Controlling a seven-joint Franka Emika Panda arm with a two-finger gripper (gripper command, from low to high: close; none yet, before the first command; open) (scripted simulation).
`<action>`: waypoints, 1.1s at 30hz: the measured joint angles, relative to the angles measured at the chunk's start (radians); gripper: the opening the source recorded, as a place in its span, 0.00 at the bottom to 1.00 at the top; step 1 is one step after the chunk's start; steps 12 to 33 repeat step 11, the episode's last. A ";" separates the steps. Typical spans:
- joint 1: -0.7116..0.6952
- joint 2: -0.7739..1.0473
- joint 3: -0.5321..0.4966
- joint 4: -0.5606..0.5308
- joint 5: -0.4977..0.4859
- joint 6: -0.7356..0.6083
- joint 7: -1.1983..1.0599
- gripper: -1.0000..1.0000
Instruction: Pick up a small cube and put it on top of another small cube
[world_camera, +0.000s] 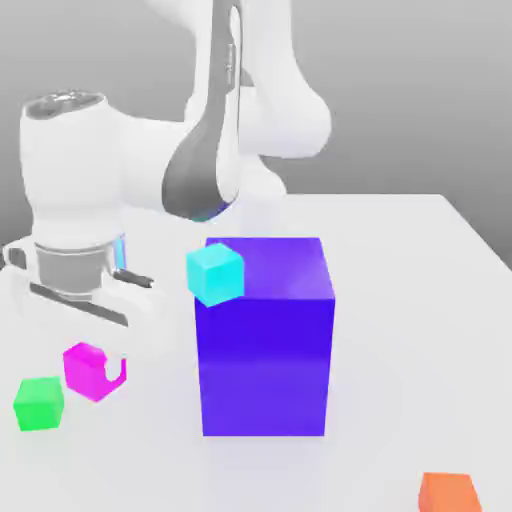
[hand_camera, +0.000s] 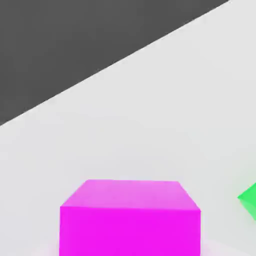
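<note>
Apparently, gripper (world_camera: 108, 362) is closed on the pink cube (world_camera: 95, 372).
The cube sits between its fingers, low over the table (world_camera: 390, 350), near the green cube (world_camera: 39, 404); whether it touches the table, I cannot tell. It seems to be light and stiff, maybe a little slippery, so two opposite flat sides, at middle height, should give the good hold.

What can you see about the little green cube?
The green cube is small, plain and bright, with flat sides and no marks. It sits flat on the white table, near the exterior view's left edge, close beside the pink cube but apart from it.
</note>
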 joint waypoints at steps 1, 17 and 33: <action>-0.045 0.012 -0.020 0.006 0.002 -0.007 -0.040 0.00; -0.105 0.176 -0.006 0.013 0.050 0.131 -0.168 1.00; -0.105 0.176 -0.006 0.013 0.050 0.131 -0.168 1.00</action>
